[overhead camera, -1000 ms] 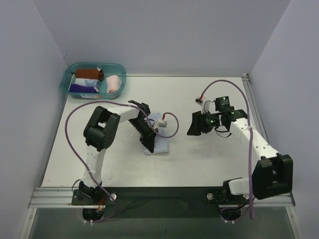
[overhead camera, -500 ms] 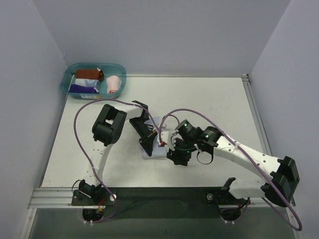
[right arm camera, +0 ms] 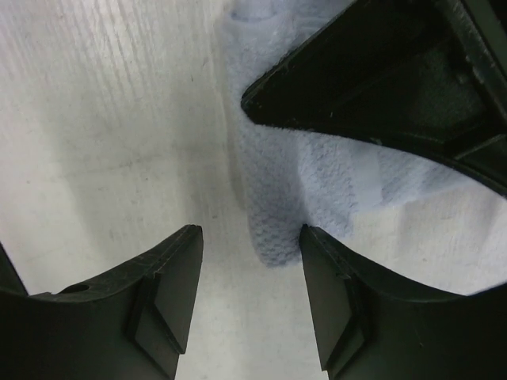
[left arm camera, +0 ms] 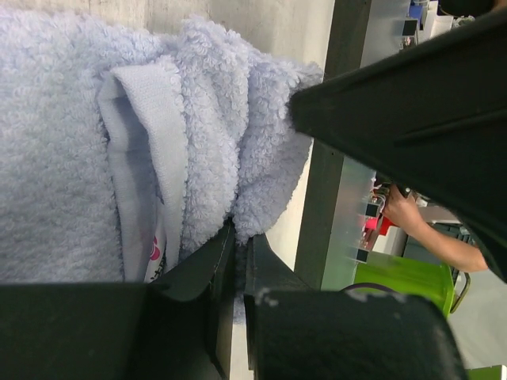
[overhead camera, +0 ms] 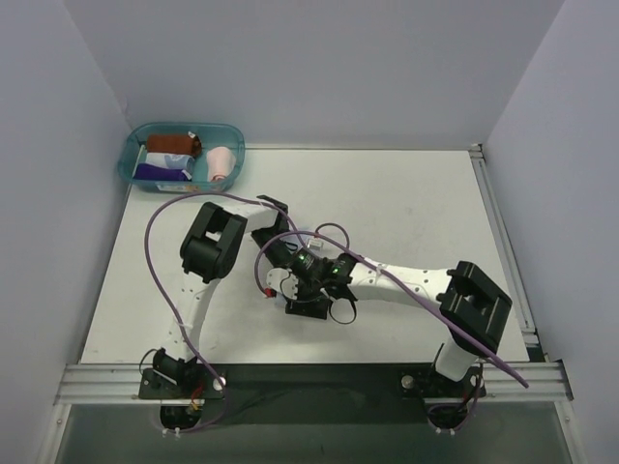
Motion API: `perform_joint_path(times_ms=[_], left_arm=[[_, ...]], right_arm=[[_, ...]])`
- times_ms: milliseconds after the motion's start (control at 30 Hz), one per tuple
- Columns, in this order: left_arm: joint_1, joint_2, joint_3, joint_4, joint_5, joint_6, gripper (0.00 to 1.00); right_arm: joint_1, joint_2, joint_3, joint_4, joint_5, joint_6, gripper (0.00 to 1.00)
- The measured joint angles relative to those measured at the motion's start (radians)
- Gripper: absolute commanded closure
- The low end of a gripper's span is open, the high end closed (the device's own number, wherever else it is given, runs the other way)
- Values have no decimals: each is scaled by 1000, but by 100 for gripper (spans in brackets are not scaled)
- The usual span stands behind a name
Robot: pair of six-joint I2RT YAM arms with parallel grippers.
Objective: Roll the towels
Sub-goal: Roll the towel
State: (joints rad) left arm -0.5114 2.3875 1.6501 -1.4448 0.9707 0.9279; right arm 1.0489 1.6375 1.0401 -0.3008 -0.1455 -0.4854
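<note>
Blue towel (left arm camera: 71, 158) lies on table (overhead camera: 416, 193), near middle, partly rolled. Our left gripper (left arm camera: 235, 261) pinches its folded edge; right gripper (right arm camera: 247, 245) spread beside roll end (apparently not touching). We should keep tension, roll evenly.

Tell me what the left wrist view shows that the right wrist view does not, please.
Only the left wrist view shows the left tool pinched shut on a fold of the blue towel, and a white strip on the towel with a bit of pink print at its lower end. Only the right wrist view shows the right tool open, one finger on each side of the towel's near end, and the bare table. Both show the same blue towel from close.
</note>
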Motion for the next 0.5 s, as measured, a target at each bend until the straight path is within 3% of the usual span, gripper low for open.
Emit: perform_joint_path(times_ms=[200,367,467,500], left_arm=[[0,1,0,-3,-2,-4,98],[0,1,0,-4,-3,-4,98],[5,1,-8,-4,0,-4,98],[9,0,-12,-3,5,-4,97]], right_arm=[[0,61,37,58,-2,-21,52],[-13,122,40,85,-47,-32,70],[-38,145,39,103,-81,-29,87],[-48,145,40,105,-98,-24,97]])
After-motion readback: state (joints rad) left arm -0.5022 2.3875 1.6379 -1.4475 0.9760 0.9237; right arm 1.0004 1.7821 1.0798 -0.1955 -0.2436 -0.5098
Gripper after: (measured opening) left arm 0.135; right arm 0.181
